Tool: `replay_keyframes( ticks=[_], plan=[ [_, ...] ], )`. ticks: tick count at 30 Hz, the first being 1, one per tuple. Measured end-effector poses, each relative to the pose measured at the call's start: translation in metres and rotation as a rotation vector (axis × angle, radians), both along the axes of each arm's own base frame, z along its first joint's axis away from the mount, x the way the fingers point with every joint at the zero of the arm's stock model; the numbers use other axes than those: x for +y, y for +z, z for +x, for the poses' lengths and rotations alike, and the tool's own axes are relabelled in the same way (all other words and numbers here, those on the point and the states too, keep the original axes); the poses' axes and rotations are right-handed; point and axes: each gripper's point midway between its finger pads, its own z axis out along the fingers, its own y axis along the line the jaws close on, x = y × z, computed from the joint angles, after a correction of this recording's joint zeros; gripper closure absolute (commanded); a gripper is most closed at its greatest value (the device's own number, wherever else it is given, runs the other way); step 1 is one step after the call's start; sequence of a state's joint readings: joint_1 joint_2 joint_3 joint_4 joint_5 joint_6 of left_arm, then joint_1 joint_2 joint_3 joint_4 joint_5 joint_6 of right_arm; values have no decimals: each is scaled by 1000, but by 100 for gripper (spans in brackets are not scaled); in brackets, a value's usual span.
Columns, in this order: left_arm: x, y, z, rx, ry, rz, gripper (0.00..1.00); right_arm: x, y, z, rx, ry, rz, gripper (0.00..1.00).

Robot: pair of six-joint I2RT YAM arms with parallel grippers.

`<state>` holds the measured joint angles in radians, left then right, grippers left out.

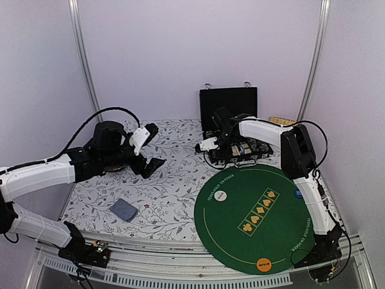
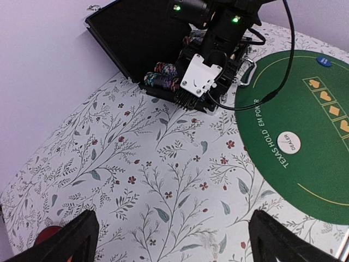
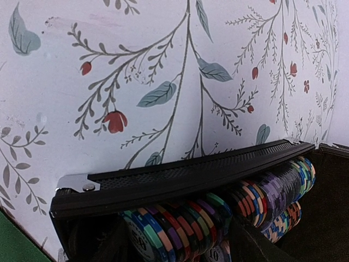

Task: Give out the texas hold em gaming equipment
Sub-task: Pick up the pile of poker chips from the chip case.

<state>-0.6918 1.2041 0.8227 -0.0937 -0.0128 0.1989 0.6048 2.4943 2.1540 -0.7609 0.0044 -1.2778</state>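
The poker chips [image 3: 180,224] stand in rows inside the open black case [image 1: 228,99], far centre on the surface [image 1: 174,180]. My right gripper [image 3: 177,248] is down among them with its fingers apart. I cannot tell if it pinches any, as the case's left side wall crosses my wrist view. The white disc [image 1: 220,195], blue disc [image 1: 298,193] and orange disc [image 1: 263,263] lie on the green mat [image 1: 240,241], near right. The cards [image 1: 123,209] lie near left. My left gripper [image 2: 174,240] hangs wide open and holds nothing, left of the case.

Poker chips [image 3: 180,226] lie in the case [image 1: 228,99] behind the mat [image 1: 231,241].
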Motion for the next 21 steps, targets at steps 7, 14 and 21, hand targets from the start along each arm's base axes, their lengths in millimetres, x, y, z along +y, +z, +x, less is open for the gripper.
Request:
replay_keyframes(
  ticks=[7,14,21],
  plan=[
    [0,0,0,1,0,0,2,-1,0,0,-7,-9,-2,40],
    [0,-1,0,1,0,1,2,-2,1,-1,-34,-38,-13,44],
    [0,-1,0,1,0,1,2,-5,5,-5,-42,-67,-21,48]
  ],
)
